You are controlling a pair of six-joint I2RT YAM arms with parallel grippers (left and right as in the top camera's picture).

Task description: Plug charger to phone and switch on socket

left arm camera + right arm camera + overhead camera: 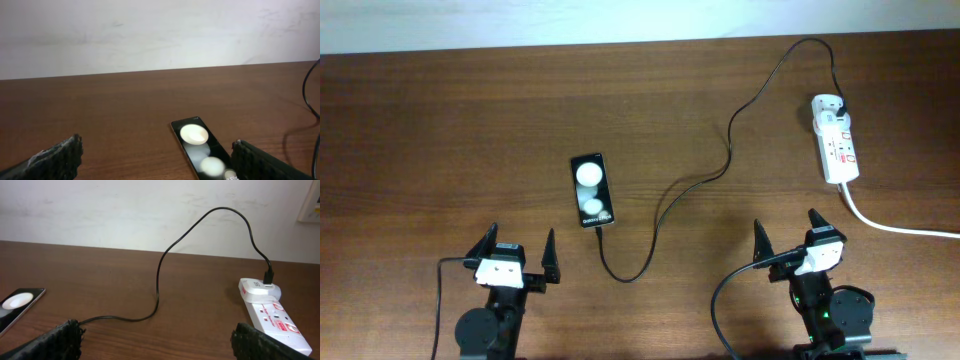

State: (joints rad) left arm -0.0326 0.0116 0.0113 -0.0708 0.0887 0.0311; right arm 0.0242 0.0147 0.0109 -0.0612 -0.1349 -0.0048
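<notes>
A small black rectangular smartphone (592, 190) with a glossy screen lies flat on the dark brown wooden surface (440, 130), a little left of centre. Two round white reflections show on its glass, and small white text sits at the end nearer the arms.

A long thin black charger cable (729, 140) runs from the white adapter (828, 103) at the far end of the white elongated power strip (840, 150). It arches up off the surface, snakes leftward across the wood, and curls round in a loop to reach the near end of the smartphone. Its tip meets that end, but I cannot tell whether it is fully seated.

The power strip lies at the right side of the surface, well apart from the smartphone, with red marks on its switches. Its thick white cord (900, 228) trails off to the right edge.

The left pincer (522, 230) sits near the front edge, just nearer than the smartphone and slightly to its left. It is released, its fingers spread wide and grasping nothing. The right pincer (784, 218) sits in front of the power strip, apart from it. It is likewise released with its fingers spread, touching neither cable nor strip.
</notes>
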